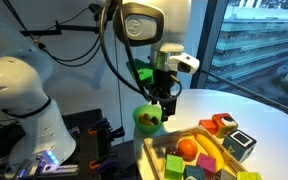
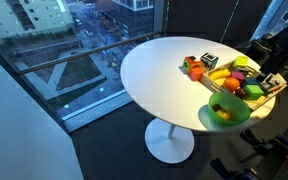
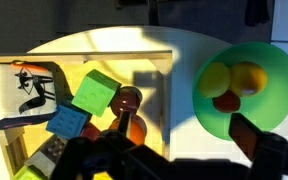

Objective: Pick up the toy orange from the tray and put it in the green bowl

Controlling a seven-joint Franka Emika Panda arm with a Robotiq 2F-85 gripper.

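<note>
**At the table's edge, an open claw and an orange yet to be lifted**

Near the tray corner closest to the green bowl (image 1: 147, 119), the toy orange (image 1: 188, 148) lies on the light wooden tray (image 1: 174, 132). It is hemmed in by a green block (image 3: 94, 92), a blue block (image 3: 66, 122) and other bright toys. The gripper (image 1: 164, 106) hangs above the bowl's tray-side edge with its jaws spread and empty. In the wrist view one finger (image 3: 254, 138) shows dark against the bowl's rim, with nothing between it and its partner. The bowl already holds yellow and red toy pieces.

The step in hand looks to be the reach and descent onto the ball. To do it well, the jaws should be centred over the orange and turned so that each finger drops into free space, not onto a block. They should close low, at the ball's widest part, because a smooth round toy can squirt out of a high or off-centre pinch. The lift should clear the tray's raised rim before any sideways travel. That travel is short, since the bowl stands just beside the tray. A low release seems wise, as the ball could roll off the pieces already in the bowl.

In an exterior view the bowl sits close to the rim of the round white table (image 2: 154, 70), so a careless nudge might tip it over the edge. Bare tabletop opens out beyond the tray towards the window glass.
</note>
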